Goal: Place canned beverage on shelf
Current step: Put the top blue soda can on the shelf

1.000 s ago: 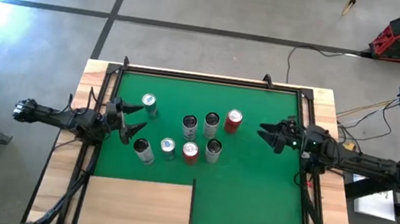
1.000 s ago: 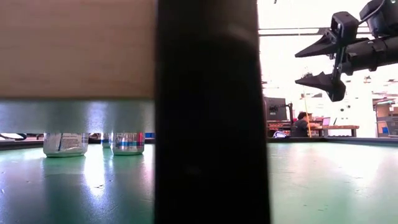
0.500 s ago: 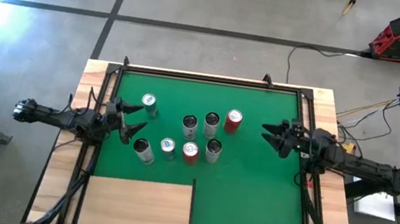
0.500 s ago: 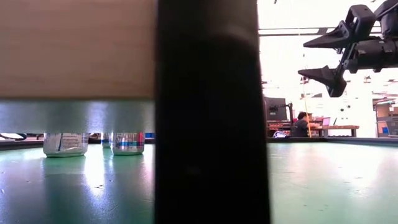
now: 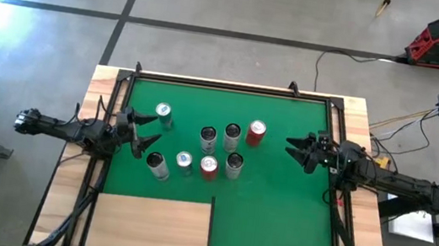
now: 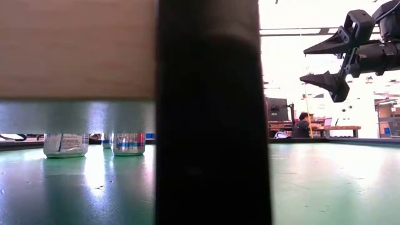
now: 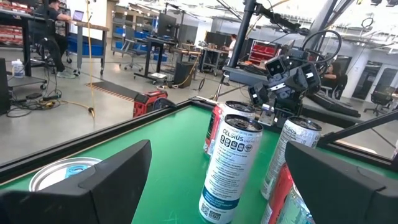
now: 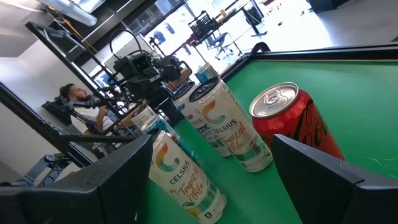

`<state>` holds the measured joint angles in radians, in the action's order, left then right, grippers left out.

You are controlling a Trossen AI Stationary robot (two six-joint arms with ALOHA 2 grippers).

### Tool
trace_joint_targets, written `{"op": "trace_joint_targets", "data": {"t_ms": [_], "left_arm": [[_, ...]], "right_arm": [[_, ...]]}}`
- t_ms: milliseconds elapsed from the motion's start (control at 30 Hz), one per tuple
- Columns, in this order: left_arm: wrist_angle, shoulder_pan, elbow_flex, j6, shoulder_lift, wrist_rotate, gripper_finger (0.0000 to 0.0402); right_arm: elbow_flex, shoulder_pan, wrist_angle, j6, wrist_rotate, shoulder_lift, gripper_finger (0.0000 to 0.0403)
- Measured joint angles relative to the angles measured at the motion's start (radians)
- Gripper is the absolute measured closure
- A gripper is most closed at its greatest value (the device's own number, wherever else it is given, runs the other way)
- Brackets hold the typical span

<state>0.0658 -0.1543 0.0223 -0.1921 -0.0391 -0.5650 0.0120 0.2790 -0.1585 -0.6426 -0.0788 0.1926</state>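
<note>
Eight upright beverage cans [image 5: 208, 150] clustered at the green mat's centre, one red-topped at 1 o'clock, pale light-wood shelf [image 5: 151, 226] flat at 7 o'clock, bare.

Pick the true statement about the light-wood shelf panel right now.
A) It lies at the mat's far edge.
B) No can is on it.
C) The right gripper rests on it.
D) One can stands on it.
B: in the high view the shelf lies bare at the near left corner, while all the cans stand on the green mat.
</note>
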Motion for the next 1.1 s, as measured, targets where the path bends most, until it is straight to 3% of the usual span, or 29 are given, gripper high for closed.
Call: {"op": "trace_joint_targets", "data": {"t_ms": [567, 800, 900, 1033, 1100], "left_arm": [[0.0, 0.0, 0.0, 0.0, 0.0, 0.0, 0.0047], [0.023, 0.0, 0.0, 0.0, -0.002, -0.077, 0.0047], [0.057, 0.0, 0.0, -0.101, -0.006, -0.132, 0.0047], [-0.016, 0.0, 0.0, -0.339, -0.026, -0.252, 0.0047], [-0.003, 0.0, 0.0, -0.354, -0.042, -0.283, 0.0047]], "right_arm": [[-0.001, 0.0, 0.0, 0.0, 0.001, 0.0, 0.0085], [-0.001, 0.0, 0.0, 0.0, 0.001, 0.0, 0.0085], [-0.001, 0.0, 0.0, 0.0, 0.001, 0.0, 0.0085], [-0.001, 0.0, 0.0, 0.0, 0.001, 0.0, 0.0085], [-0.002, 0.0, 0.0, 0.0, 0.001, 0.0, 0.0085]]}}
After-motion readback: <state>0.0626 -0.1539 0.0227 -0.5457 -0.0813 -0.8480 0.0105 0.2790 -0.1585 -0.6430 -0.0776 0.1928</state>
